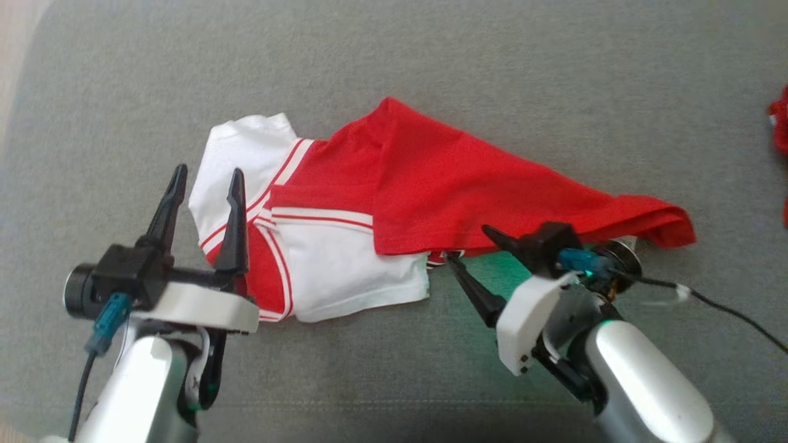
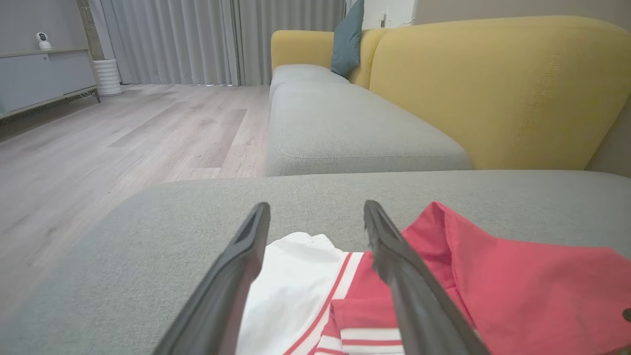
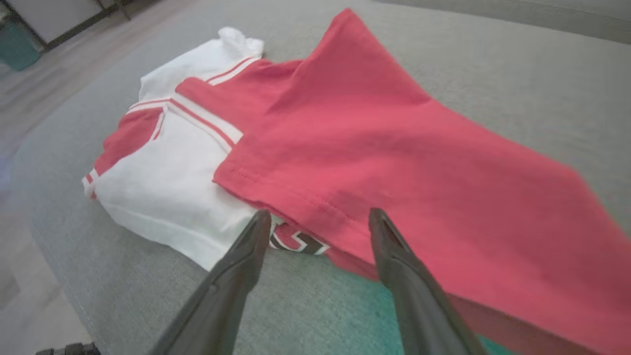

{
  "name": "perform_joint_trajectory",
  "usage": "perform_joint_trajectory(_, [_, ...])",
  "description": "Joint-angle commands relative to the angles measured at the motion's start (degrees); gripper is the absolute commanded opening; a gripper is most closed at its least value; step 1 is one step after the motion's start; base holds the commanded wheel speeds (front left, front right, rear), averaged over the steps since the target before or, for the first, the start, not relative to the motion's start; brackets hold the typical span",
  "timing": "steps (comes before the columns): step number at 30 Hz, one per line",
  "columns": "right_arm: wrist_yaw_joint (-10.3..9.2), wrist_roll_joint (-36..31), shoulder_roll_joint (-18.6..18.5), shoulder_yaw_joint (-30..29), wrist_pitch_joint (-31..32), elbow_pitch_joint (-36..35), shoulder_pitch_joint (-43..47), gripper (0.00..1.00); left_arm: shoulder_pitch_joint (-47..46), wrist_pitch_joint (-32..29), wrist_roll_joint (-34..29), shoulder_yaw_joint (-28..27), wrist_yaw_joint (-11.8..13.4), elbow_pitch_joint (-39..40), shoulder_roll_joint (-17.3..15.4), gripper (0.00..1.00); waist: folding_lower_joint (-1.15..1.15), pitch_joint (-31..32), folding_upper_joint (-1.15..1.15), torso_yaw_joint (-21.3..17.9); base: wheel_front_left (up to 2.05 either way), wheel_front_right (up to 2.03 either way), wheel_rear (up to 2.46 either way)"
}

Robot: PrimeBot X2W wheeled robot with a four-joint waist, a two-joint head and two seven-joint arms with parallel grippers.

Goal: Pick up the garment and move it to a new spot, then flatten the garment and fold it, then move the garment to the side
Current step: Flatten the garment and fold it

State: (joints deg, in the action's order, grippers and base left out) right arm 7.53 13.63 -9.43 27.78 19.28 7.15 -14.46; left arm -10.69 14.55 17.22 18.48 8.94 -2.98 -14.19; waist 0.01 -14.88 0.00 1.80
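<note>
The crumpled red-and-white fabric garment point(image 1: 425, 191) lies on the grey upholstered seat cushion point(image 1: 492, 67). The left gripper point(image 1: 209, 170) and right gripper point(image 1: 468, 243) stand fully open, holding nothing. Pinch opposite edges firmly; lift both evenly to prevent bunching.

text: none legible | garment point(image 3: 374, 148) print point(image 3: 296, 242): half hidden, unreadable

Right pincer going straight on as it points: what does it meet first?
Probably the garment, at its red hem just ahead of the open right pincer; depth is unclear, so it might skim the cushion.
</note>
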Motion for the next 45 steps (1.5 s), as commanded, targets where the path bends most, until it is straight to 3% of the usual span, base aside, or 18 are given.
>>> perform_joint_trajectory(1, [-0.04,0.28,-1.00,3.40,0.56,-0.17,-3.32,1.00,-2.91,0.45,-0.64,-2.19,-0.45,1.38,-0.61,1.00,-0.01,-1.61,0.00,1.47,0.00,0.00,0.00])
perform_joint_trajectory(11, [-0.04,0.11,-3.79,9.18,1.69,5.08,-8.99,0.98,-3.88,0.45,-1.64,-3.25,-1.32,0.81,0.86,1.00,-0.01,-2.47,0.00,2.52,0.00,0.00,0.00])
perform_joint_trajectory(13, [-0.04,0.12,-3.93,9.43,1.74,5.90,-9.47,0.42,-3.87,0.45,-1.92,-3.52,-1.50,0.85,1.16,1.00,-0.01,-2.53,0.00,2.55,0.00,0.00,0.00])
perform_joint_trajectory(14, [-0.04,-0.05,-4.01,9.28,1.29,6.11,-9.74,0.03,-3.88,0.45,-2.05,-3.64,-1.63,0.87,1.32,1.00,-0.01,-2.56,0.00,2.59,0.00,0.00,0.00])
perform_joint_trajectory(15, [-0.04,-0.06,-3.96,9.05,0.60,6.16,-9.93,0.00,-3.90,0.45,-2.17,-3.75,-1.77,0.87,1.44,1.00,-0.01,-2.60,0.00,2.61,0.00,0.00,0.00])
perform_joint_trajectory(24, [-0.04,0.67,-3.40,3.23,-5.77,4.78,-11.35,0.00,-3.66,0.45,-3.23,-4.98,-2.84,0.75,2.51,1.00,-0.01,-2.39,0.00,2.32,0.00,0.00,0.00])
perform_joint_trajectory(31, [-0.04,-0.13,-3.27,-10.09,-8.57,7.66,-15.34,0.00,-4.33,0.45,-4.00,-5.29,-3.95,0.86,3.48,1.00,-0.01,-3.45,0.00,3.07,0.00,0.00,0.00])
perform_joint_trajectory(40, [-0.04,1.61,-1.66,-24.83,-10.19,18.34,-21.10,0.00,-6.05,0.45,-5.19,-5.42,-5.52,0.86,4.61,1.00,-0.01,-6.22,0.00,4.90,0.00,0.00,0.00])
perform_joint_trajectory(41, [-0.04,2.11,-1.57,-25.65,-10.66,19.68,-21.67,0.33,-6.20,0.45,-5.36,-5.42,-5.71,0.82,4.66,1.00,-0.01,-6.49,0.00,4.97,0.00,0.00,0.00])
perform_joint_trajectory(42, [-0.04,2.30,-1.57,-26.33,-11.71,20.77,-22.22,0.98,-6.33,0.45,-5.53,-5.44,-5.86,0.80,4.73,1.00,-0.01,-6.69,0.00,5.00,0.00,0.00,0.00])
perform_joint_trajectory(45, [-0.04,3.45,-0.83,-27.39,-15.56,23.32,-23.30,1.00,-6.45,0.45,-5.98,-5.58,-6.17,0.67,4.88,1.00,-0.01,-6.99,0.00,4.74,0.00,0.00,0.00])
